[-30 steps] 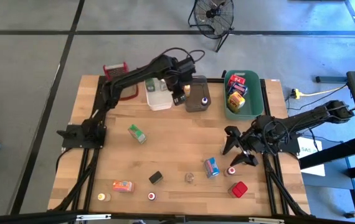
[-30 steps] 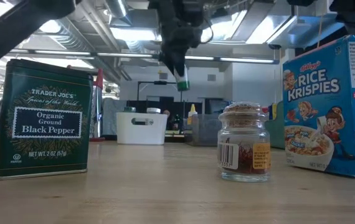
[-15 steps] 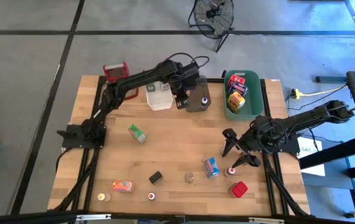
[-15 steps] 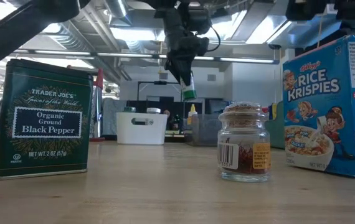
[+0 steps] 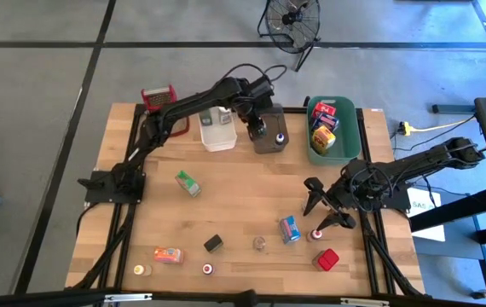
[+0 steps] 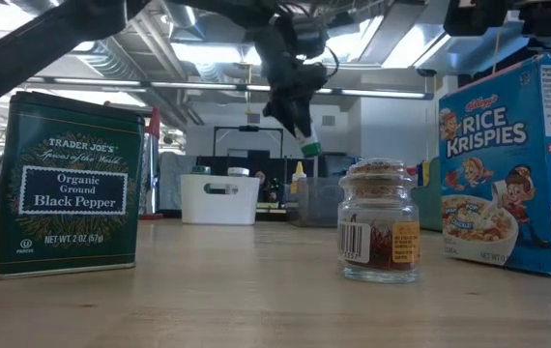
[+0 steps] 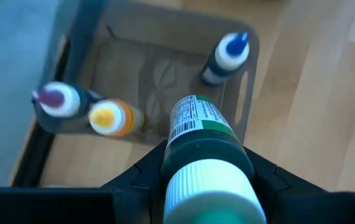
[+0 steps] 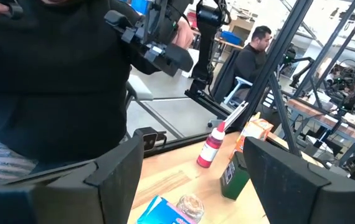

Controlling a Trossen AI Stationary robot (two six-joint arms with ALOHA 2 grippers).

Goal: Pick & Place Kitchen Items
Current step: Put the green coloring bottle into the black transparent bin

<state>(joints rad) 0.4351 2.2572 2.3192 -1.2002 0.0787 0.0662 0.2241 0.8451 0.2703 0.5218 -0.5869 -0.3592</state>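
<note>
The left gripper (image 7: 205,180) is pinching a green bottle (image 7: 197,134) with a white cap, and it has swung across from the white tub (image 5: 216,130) to hang right over the grey tub (image 5: 270,132), landmark for everything else here. A second ago the bottle hung level with the white tub's side; now it tilts base-down above the grey one, so I judge the drop is about due. Inside the grey tub stand three little bottles: a blue-capped one (image 7: 227,56), a yellow-capped one (image 7: 110,117) and a purple-capped one (image 7: 58,99).

Beside the grey tub, away from the white one, the green tub (image 5: 332,130) holds a few boxes. Well apart from the grey tub, toward the table's near edge, the right gripper (image 5: 321,207) waits with fingers spread near a blue box (image 5: 290,228) and a red-capped bottle (image 5: 316,234). A pepper tin (image 6: 68,184), a glass spice jar (image 6: 379,221) and a green carton (image 5: 188,182) are left to gather.
</note>
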